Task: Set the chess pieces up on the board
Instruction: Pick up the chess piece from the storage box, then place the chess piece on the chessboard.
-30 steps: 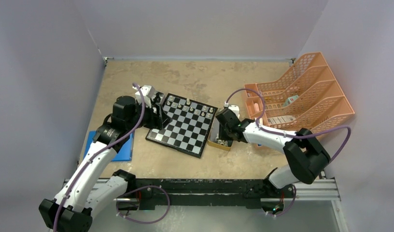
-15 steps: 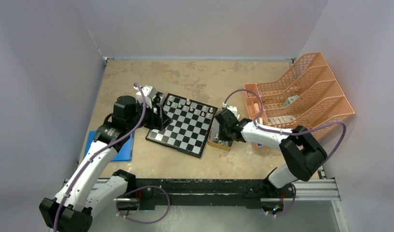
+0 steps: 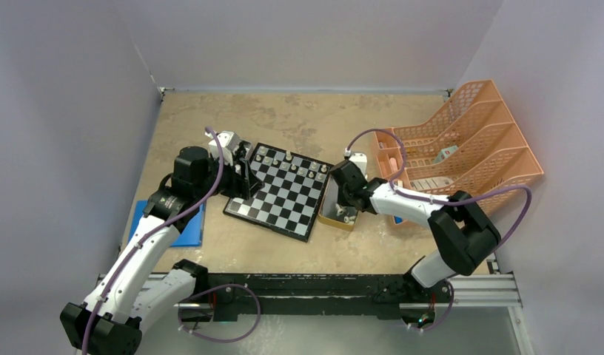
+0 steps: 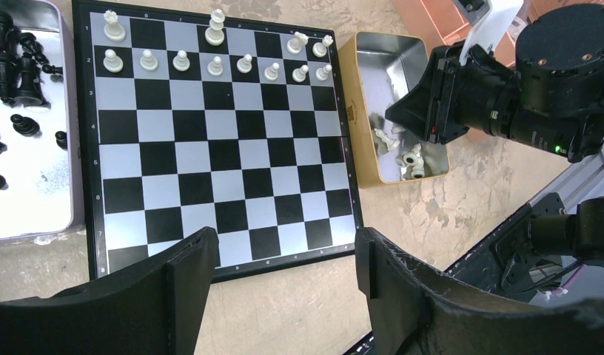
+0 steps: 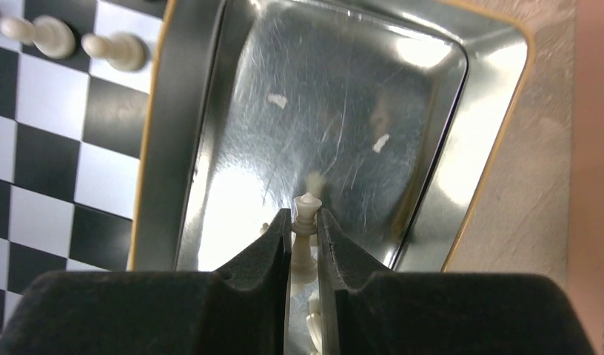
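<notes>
Right gripper [image 5: 304, 238] pinches a cream-white chess piece [image 5: 306, 212] inside the metal tray [image 5: 343, 111]. Left gripper [image 4: 284, 260] hangs wide open at the left edge of the board [image 4: 217, 140].

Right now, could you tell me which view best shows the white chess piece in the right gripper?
The right wrist view: the white chess piece is pinched upright in the right gripper. In the left wrist view I cannot single it out at that gripper; the top view is too distant.

Plain lavender walls [image 3: 321, 37] surround a mottled tan tabletop [image 3: 284, 118].
</notes>
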Controlling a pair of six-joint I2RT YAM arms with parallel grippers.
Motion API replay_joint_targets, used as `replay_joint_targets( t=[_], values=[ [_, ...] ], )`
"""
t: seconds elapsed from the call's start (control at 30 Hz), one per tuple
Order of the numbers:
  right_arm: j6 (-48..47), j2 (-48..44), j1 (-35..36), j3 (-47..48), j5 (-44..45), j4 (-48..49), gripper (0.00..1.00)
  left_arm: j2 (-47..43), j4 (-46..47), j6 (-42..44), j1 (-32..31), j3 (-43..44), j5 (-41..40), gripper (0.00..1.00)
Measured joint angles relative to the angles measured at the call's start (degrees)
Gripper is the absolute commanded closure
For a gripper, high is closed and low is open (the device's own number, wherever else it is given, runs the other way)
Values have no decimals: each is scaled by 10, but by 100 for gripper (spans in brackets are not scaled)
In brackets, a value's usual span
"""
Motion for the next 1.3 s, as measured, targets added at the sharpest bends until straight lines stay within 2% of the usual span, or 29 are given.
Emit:
replay_joint_targets(
  t=[0.23, 0.33, 0.43, 0.57, 0.8, 0.93, 1.13, 1.3],
  values=[
    [-14, 0, -7, 9, 10, 21, 84, 0, 0, 0, 0, 0, 0, 32],
    [-19, -1, -7, 9, 10, 23, 85, 0, 0, 0, 0, 0, 0, 27],
    [-24, -5, -7, 9, 10, 24, 86, 0, -1, 0, 0, 0, 0, 12],
    [-29, -28, -7, 9, 17, 25, 87, 1, -4, -4, 0, 0, 0, 11],
    [-68, -106, -7, 9, 16, 42, 89, 35, 2, -24, 0, 1, 41, 27],
    [-112, -161, -7, -5, -31, 91, 89, 76, 8, -46, 0, 11, 96, 39],
    [-183, -246, 17, -40, -118, 179, 90, 152, 15, -78, 0, 90, 187, 47],
    [-249, -284, 81, -52, -152, 251, 87, 195, 27, -104, 0, 154, 266, 54]
  ],
)
